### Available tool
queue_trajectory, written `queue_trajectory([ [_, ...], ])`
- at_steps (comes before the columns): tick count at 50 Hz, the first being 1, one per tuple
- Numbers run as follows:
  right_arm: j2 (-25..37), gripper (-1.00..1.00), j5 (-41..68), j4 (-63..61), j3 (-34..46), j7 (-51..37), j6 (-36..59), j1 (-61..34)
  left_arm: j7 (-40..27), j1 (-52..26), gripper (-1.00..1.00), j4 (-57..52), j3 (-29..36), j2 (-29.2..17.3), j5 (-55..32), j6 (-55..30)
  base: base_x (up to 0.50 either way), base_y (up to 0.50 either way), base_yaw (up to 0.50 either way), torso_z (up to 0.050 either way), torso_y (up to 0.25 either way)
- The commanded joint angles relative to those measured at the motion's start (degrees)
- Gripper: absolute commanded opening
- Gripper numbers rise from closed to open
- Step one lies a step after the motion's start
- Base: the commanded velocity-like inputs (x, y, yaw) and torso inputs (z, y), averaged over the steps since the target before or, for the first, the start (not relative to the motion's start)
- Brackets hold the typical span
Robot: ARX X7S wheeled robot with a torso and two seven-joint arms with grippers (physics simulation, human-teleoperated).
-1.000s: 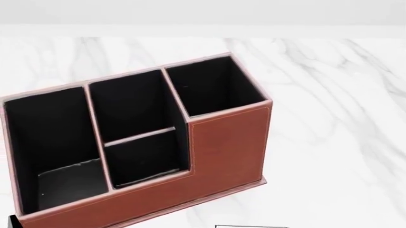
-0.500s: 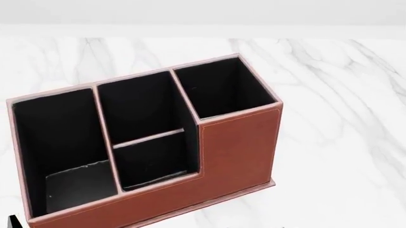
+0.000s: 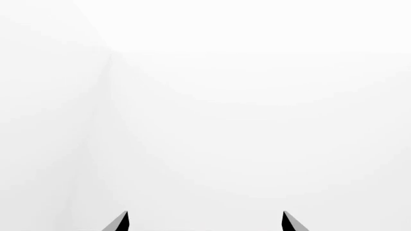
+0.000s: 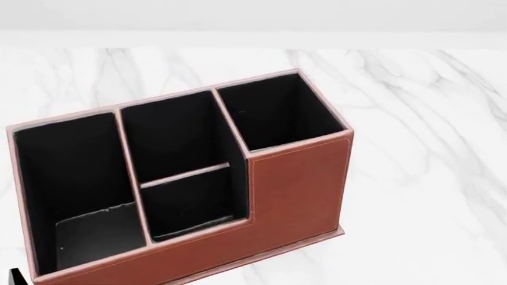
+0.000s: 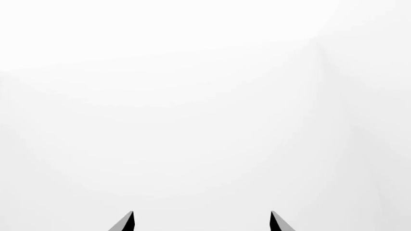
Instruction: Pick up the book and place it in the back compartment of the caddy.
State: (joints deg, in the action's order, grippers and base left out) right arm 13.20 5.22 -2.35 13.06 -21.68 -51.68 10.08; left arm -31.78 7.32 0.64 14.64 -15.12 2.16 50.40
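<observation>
The caddy (image 4: 297, 184), red-brown with black lining and pale rims, fills the left and middle of the head view and stands at an angle on the marble table (image 4: 428, 119). It has a long left cell, a right cell, and a middle column split into a back cell (image 4: 170, 133) and a lower front cell (image 4: 190, 199); all look empty. The book is out of view. My left gripper (image 3: 205, 220) is open against blank white, with nothing between its fingertips. My right gripper (image 5: 201, 220) is open in the same way. Neither gripper shows in the head view.
White marble tabletop stretches to the right of and behind the caddy, ending at a pale wall at the back. A small black corner (image 4: 14, 276) pokes in at the bottom left edge; I cannot tell what it is.
The head view has shifted, so the caddy now sits slightly further right in the picture. A dark-outlined edge at the bottom, seen a second ago, has left the frame.
</observation>
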Motion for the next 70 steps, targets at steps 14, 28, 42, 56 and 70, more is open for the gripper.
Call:
queue_trajectory([
  [14, 0.3, 1.0, -0.36, 0.14, 0.31, -0.37, -0.82, 0.09, 2.41, -1.71, 1.0, -4.46, 0.24, -5.43, -6.26, -7.73, 0.0, 0.0, 0.0, 0.0, 0.0],
  [28, 0.63, 1.0, -0.01, 0.6, 0.8, -0.33, -1.06, -0.11, 15.42, -9.38, 1.0, -8.48, 5.42, -16.2, -26.15, -23.53, 0.0, 0.0, 0.0, 0.0, 0.0],
  [42, 0.83, 1.0, -0.05, 0.61, 1.19, -0.35, -1.02, -0.29, 34.42, -19.54, 1.0, -7.76, 11.84, -23.89, -47.01, -37.82, 0.0, 0.0, 0.0, 0.0, 0.0],
  [56, 1.1, 1.0, -0.03, 0.29, 1.45, -0.46, -1.36, -0.05, 44.3, -26.12, 1.0, -6.79, 17.63, -26.48, -50.91, -47.89, 0.0, 0.0, 0.0, 0.0, 0.0],
  [70, 1.14, 1.0, -0.14, 0.71, 1.65, -0.58, -1.73, -0.22, 53.62, -28.2, 1.0, -4.23, 22.63, -26.17, -50.48, -51.13, 0.0, 0.0, 0.0, 0.0, 0.0],
])
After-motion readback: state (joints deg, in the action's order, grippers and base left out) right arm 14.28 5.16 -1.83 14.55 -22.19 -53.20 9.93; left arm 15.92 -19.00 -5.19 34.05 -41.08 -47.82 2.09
